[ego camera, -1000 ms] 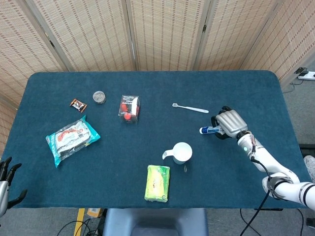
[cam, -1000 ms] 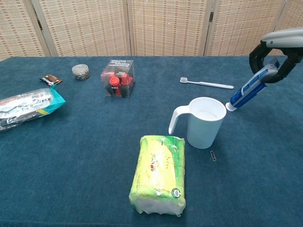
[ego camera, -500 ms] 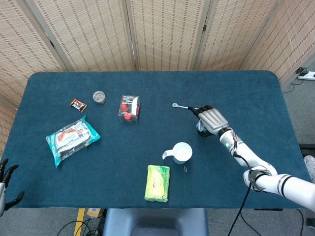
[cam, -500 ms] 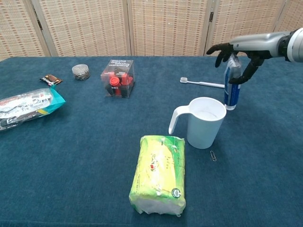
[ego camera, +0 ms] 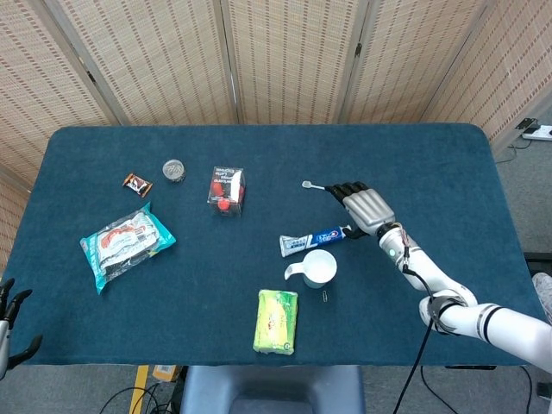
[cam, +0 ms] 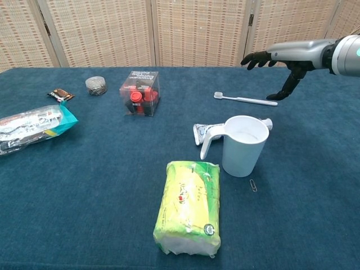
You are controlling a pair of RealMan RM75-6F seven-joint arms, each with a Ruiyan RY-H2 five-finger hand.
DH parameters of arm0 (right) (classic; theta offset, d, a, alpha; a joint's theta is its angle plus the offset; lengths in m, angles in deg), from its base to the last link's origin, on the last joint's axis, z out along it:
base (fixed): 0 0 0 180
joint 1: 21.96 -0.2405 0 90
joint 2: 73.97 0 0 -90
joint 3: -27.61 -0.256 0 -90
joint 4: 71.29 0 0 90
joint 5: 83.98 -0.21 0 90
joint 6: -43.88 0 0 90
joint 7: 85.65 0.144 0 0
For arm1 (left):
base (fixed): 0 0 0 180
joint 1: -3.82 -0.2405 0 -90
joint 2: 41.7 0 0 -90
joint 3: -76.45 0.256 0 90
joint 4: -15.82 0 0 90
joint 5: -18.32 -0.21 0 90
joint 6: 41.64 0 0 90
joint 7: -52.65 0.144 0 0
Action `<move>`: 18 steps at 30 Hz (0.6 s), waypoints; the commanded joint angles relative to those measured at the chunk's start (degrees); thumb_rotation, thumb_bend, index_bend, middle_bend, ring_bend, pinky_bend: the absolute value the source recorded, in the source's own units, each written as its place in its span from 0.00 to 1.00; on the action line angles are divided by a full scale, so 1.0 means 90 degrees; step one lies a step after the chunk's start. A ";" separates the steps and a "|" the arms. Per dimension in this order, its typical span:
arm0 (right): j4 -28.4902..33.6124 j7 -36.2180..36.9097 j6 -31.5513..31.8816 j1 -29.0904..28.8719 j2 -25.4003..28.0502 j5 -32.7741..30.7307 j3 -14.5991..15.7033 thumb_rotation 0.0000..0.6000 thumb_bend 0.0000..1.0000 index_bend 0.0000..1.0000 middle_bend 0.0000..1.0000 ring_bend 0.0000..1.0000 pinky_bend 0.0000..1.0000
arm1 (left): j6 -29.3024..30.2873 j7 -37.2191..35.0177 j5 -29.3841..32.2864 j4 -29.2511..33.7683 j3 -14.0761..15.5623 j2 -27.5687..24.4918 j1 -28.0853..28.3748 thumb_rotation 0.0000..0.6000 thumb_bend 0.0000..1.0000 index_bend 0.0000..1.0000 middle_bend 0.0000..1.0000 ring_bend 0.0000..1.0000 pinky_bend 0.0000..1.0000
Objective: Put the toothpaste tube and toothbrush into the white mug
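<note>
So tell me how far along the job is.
Nothing is in the white mug yet. The toothpaste tube lies flat on the table just behind it. The right robot hand holds nothing. The toothbrush lies untouched farther back. Both items remain to be placed.

From my chest view the white ceramic mug [cam: 244,144] hides most of the blue-and-white toothpaste tube [cam: 201,131]; my left hand [ego camera: 10,315] is cropped at the head view's edge.
</note>
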 commanded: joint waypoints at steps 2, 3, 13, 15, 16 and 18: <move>0.0018 -0.0073 0.0015 -0.0018 -0.0025 -0.0009 0.0043 1.00 0.21 0.00 0.13 0.09 0.13 | -0.0006 0.0012 0.0001 0.0010 0.0000 -0.0002 0.0003 1.00 0.31 0.19 0.05 0.04 0.13; 0.0014 -0.0115 0.0011 -0.0029 -0.0041 -0.0011 0.0065 1.00 0.21 0.00 0.14 0.09 0.13 | -0.0009 0.0018 -0.0003 0.0014 0.0001 -0.0002 0.0006 1.00 0.31 0.19 0.05 0.04 0.13; -0.0196 -0.0771 -0.0002 -0.0193 -0.0553 0.0169 0.0423 1.00 0.20 0.07 0.19 0.09 0.13 | 0.0021 0.0084 -0.0038 0.0096 0.0011 -0.0017 0.0001 1.00 0.31 0.19 0.05 0.04 0.13; -0.0292 -0.0887 -0.0009 -0.0229 -0.0698 0.0190 0.0476 1.00 0.20 0.08 0.19 0.09 0.13 | 0.0024 0.0089 -0.0039 0.0110 0.0016 -0.0024 -0.0004 1.00 0.31 0.19 0.05 0.04 0.13; -0.0351 -0.0959 -0.0020 -0.0254 -0.0793 0.0208 0.0510 1.00 0.20 0.09 0.19 0.09 0.13 | 0.0029 0.0095 -0.0043 0.0116 0.0020 -0.0027 -0.0008 1.00 0.31 0.19 0.05 0.04 0.13; -0.0460 -0.1062 0.0000 -0.0285 -0.0944 0.0251 0.0551 1.00 0.20 0.10 0.20 0.09 0.13 | 0.0036 0.0098 -0.0046 0.0124 0.0025 -0.0028 -0.0014 1.00 0.31 0.19 0.05 0.04 0.13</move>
